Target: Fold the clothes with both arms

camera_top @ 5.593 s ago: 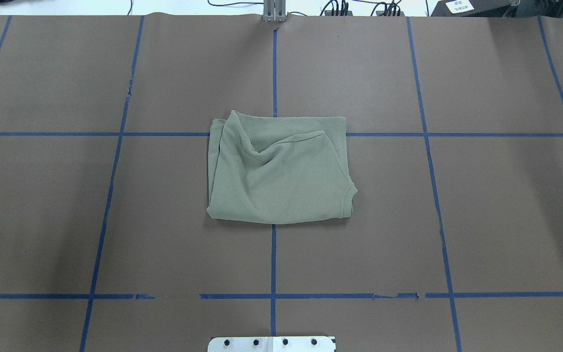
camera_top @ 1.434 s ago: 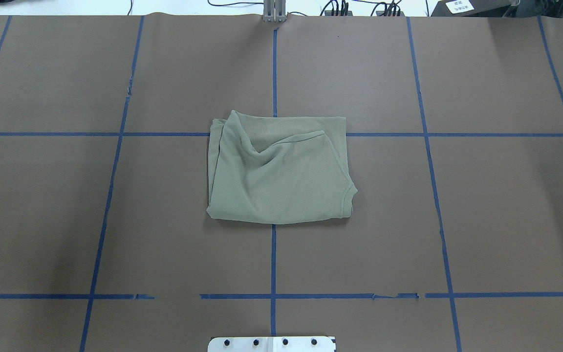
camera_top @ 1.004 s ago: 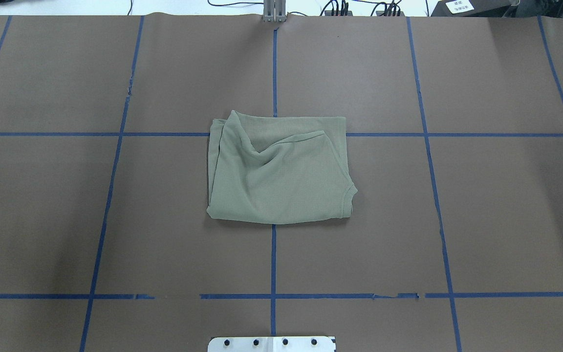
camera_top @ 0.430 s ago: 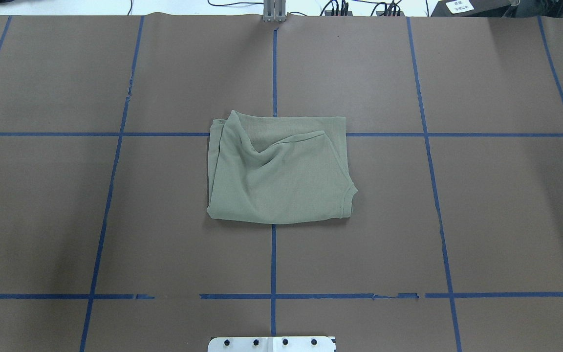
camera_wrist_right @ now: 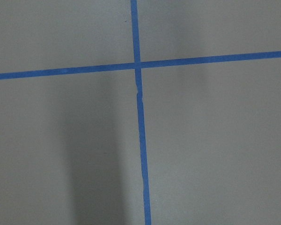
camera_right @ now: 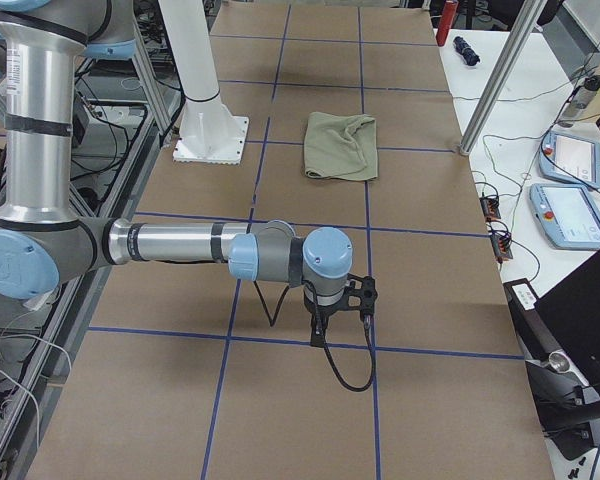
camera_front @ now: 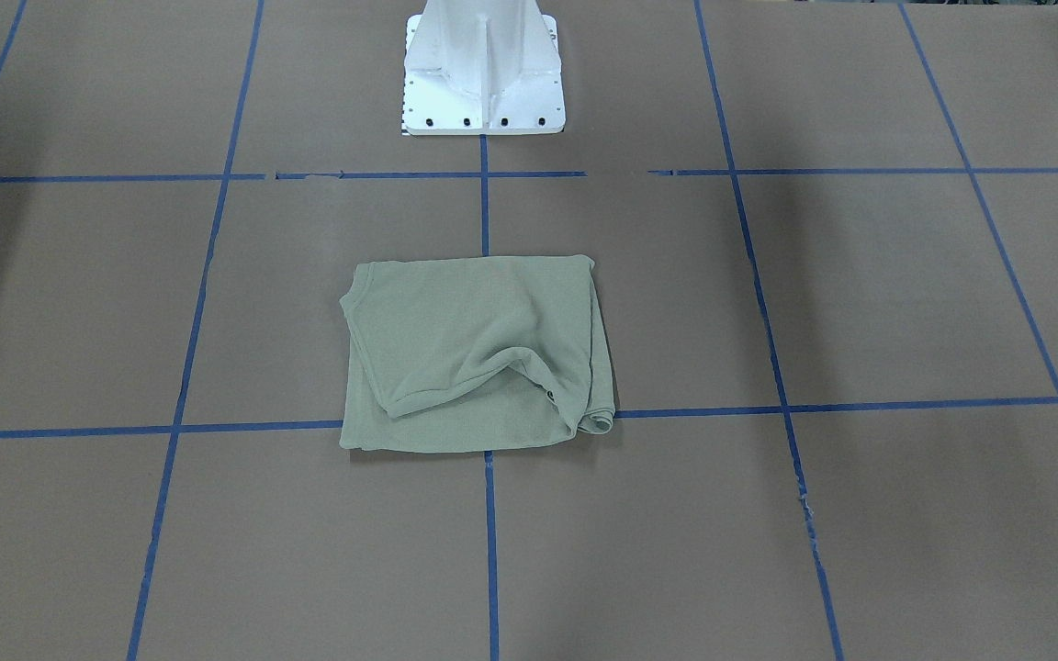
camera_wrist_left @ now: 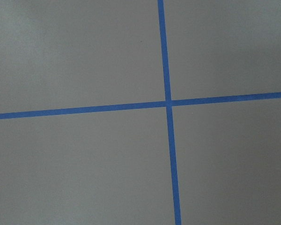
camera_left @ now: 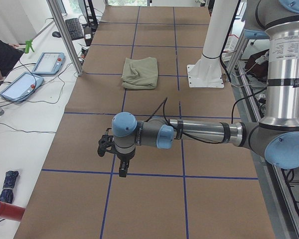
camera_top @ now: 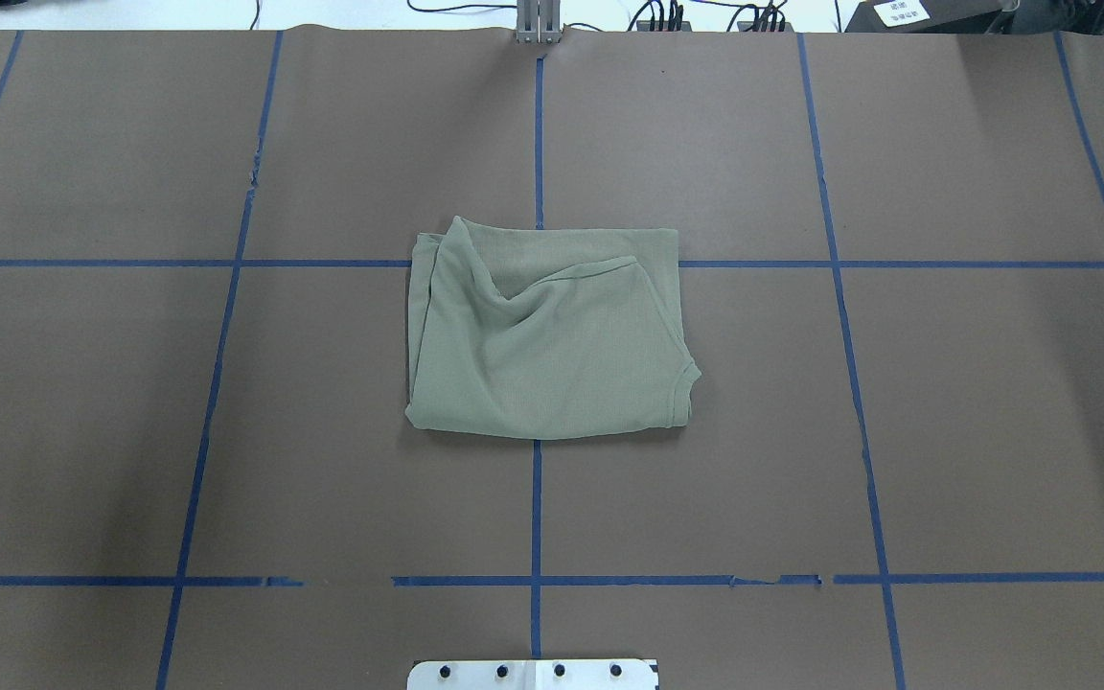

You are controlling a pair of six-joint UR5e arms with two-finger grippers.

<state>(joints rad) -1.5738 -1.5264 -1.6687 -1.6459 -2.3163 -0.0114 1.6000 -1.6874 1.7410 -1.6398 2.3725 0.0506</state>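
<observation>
The clothes [camera_top: 547,335] are one sage-green knit shirt folded into a rough rectangle with a crease across its top layer. It lies at the table's centre [camera_front: 474,358], in front of the white pedestal. Neither arm touches it. Both arms are stretched out low over the bare table ends. The left gripper [camera_left: 123,172] shows only in the exterior left view, pointing down far from the shirt [camera_left: 139,73]. The right gripper [camera_right: 318,338] shows only in the exterior right view, likewise far from the shirt [camera_right: 342,146]. I cannot tell whether either is open or shut.
Brown paper with a blue tape grid [camera_top: 536,508] covers the table. The white pedestal base [camera_front: 483,69] stands at the robot's side. Teach pendants [camera_left: 49,62], cables and a laptop [camera_right: 580,320] sit on side benches beyond the far edge. Both wrist views show only blue tape crossings [camera_wrist_left: 168,103].
</observation>
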